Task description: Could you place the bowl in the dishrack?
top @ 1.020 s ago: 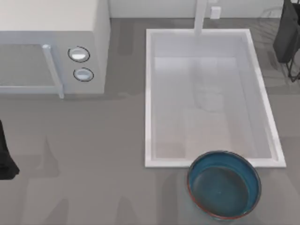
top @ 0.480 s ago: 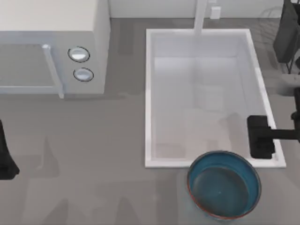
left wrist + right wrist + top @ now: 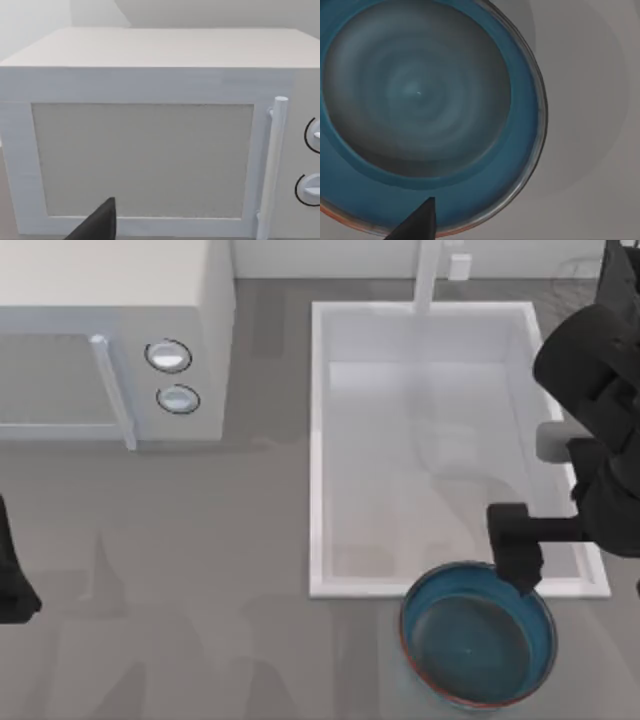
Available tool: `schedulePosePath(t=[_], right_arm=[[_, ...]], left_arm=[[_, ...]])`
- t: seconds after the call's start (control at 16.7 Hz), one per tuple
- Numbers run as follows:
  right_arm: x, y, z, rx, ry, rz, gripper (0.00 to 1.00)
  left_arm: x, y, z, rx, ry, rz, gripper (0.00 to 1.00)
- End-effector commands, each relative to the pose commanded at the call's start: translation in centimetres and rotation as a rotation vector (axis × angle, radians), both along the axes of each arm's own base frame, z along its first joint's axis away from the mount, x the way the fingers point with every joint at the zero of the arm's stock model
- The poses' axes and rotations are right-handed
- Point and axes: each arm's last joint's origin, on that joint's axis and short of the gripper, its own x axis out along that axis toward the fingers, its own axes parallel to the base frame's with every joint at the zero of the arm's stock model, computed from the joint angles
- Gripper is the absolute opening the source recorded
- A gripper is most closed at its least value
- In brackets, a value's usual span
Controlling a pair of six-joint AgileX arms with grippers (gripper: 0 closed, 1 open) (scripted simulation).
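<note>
The bowl [image 3: 478, 633] stands upright on the grey counter just in front of the sink's near right corner, blue-teal inside with a reddish-brown rim. My right gripper [image 3: 518, 562] hangs over the bowl's far rim, reaching in from the right side. Seen from the right wrist, the bowl [image 3: 420, 105] lies directly below with nothing in it. Thin wires of the dishrack [image 3: 575, 268] show at the back right, partly behind my right arm. My left gripper [image 3: 12, 585] is parked at the left edge.
A white sink basin [image 3: 318, 450] with a tap [image 3: 430, 275] takes up the middle right. A white microwave [image 3: 110, 340] stands at the back left, and the left wrist view faces its door [image 3: 142, 160]. Bare grey counter lies left of the bowl.
My right arm has swung in from the right edge, across the sink's right rim, and now sits over the bowl's far rim. The bowl and left arm have not moved.
</note>
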Motion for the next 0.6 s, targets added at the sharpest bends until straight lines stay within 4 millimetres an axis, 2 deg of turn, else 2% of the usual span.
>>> schedulePosePath(t=[0.3, 0.42, 0.6], right_arm=[[0.1, -0.1, -0.5, -0.001, 0.001, -0.002, 1.0], [0.2, 0.0, -1.9, -0.001, 0.002, 0.0, 1.0], [0.5, 0.2, -5.3, 0.002, -0.003, 0.0, 1.0]], left_arm=[[0.0, 0.0, 0.0, 0.0, 0.0, 0.0, 1.0], [0.0, 0.0, 0.0, 0.0, 0.0, 0.0, 1.0], [0.0, 0.0, 0.0, 0.0, 0.0, 0.0, 1.0]])
